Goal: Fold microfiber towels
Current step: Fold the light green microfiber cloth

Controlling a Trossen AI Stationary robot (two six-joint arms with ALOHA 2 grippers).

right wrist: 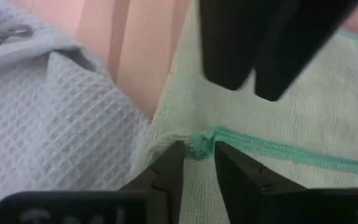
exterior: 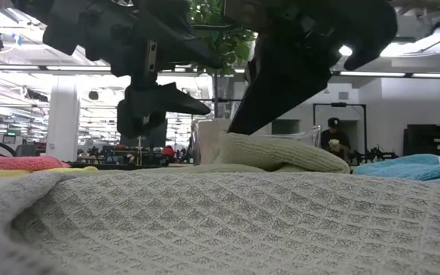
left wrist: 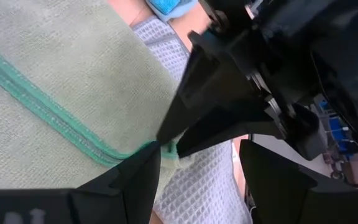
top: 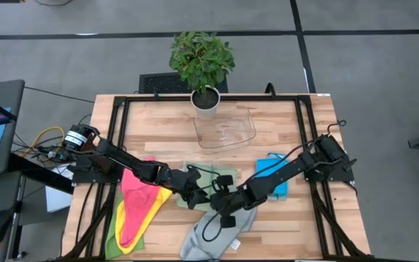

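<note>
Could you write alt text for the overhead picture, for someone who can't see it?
Two dark robot arms meet over a pale green towel at the middle of a wooden table. Pink, yellow, grey and blue towels lie around; a potted plant stands behind.

The bench (top: 158,124) is pale wood in lengthwise planks, framed by black rails. On it a pale green towel (top: 211,177) carries a teal stitched edge (left wrist: 55,112), clear in both wrist views. Beside it lies a light grey towel (top: 213,234) with a waffle weave of small diamonds. A pink towel (top: 137,200) sits on a yellow towel (top: 150,212), which overlies a green towel (top: 138,240) at the near edge. A bright blue towel (top: 276,175) lies toward the right. Both arms and their fingers (right wrist: 166,177) are black. The plant (top: 201,58) is dark green in a white pot (top: 205,102), and the tray (top: 226,131) is clear
</note>
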